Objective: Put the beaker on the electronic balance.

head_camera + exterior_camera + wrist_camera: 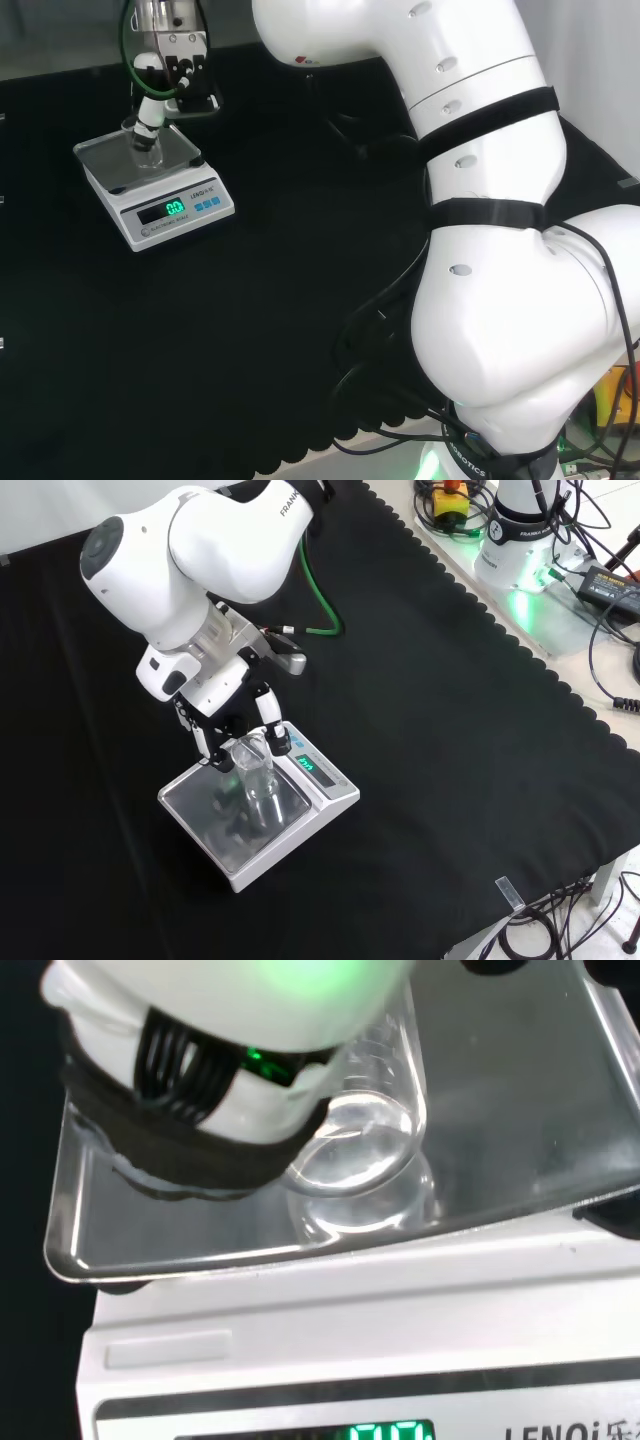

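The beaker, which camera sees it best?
The wrist view: the beaker is close and large over the balance's steel pan, with the hand beside it. The front view shows it whole but small, between the fingers. The head view shows just a faint clear shape under the hand.

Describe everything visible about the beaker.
The beaker is small, clear glass or plastic, cylindrical, with faint graduation marks on its wall, and looks empty. It stands upright over the balance's shiny pan; whether its base touches is unclear, and the display shows zeros. The hand's fingers are curled round its upper part.
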